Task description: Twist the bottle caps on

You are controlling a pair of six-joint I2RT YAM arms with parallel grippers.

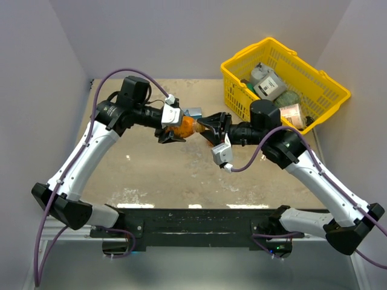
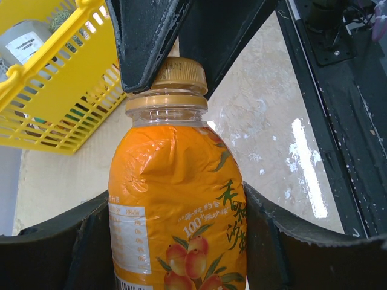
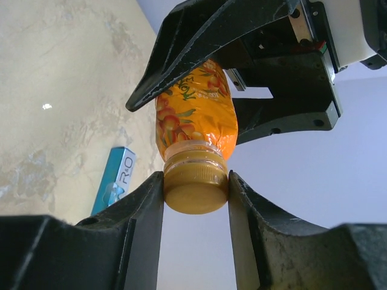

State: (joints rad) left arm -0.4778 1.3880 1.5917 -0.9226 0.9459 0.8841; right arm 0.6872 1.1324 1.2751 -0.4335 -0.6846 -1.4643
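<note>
The bottle (image 1: 188,125) lies on its side in the air above the far middle of the bench (image 1: 169,175), held between the two arms. The left tool (image 1: 179,129) grips its body, one finger pressed to each side of the orange fruit-printed sleeve. The sleeve hides the contents, and only the neck is clear. The brownish cap (image 3: 195,190) sits on that neck, pointing at the right arm. The right tool (image 1: 204,125) is closed on the cap, with a finger touching each side of it.

A blue-and-white box (image 1: 193,112) lies on the bench just behind the bottle. The yellow basket (image 1: 239,93) stands at the far right corner. It holds a grey-and-white pack (image 1: 266,83), a green thing (image 1: 289,98) and a pinkish can (image 1: 291,113) packed close together. I cannot tell what these are.
</note>
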